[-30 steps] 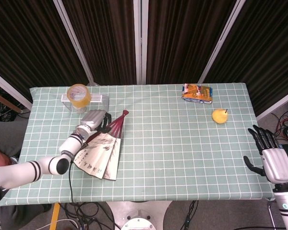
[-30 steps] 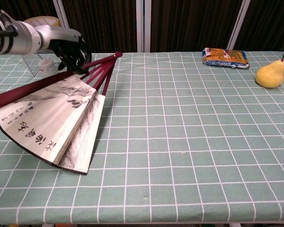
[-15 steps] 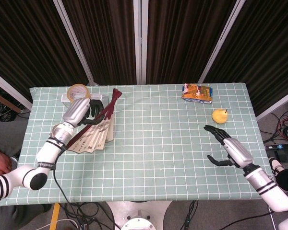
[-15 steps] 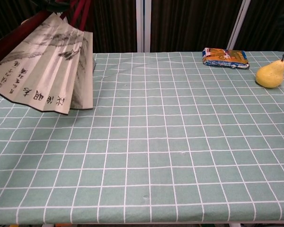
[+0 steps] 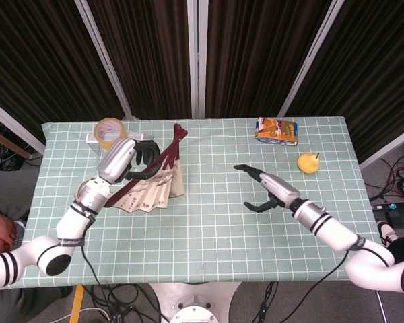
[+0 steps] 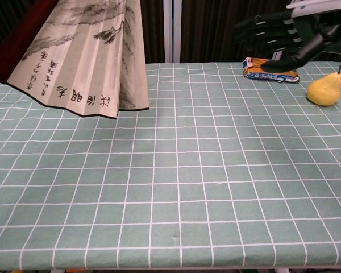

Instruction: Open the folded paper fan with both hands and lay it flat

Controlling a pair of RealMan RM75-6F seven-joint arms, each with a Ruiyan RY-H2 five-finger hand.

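One left robot hand (image 5: 136,156) holds the half-open paper fan (image 5: 155,188) above the desk (image 5: 215,229); right robot hand (image 5: 266,192) hovers open, empty.

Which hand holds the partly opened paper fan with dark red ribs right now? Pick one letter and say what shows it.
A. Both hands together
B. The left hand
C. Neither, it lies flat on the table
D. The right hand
B. In the head view the left hand grips the dark red ribs of the partly opened paper fan, while the right hand hovers empty, fingers apart, over the green checked tablecloth.
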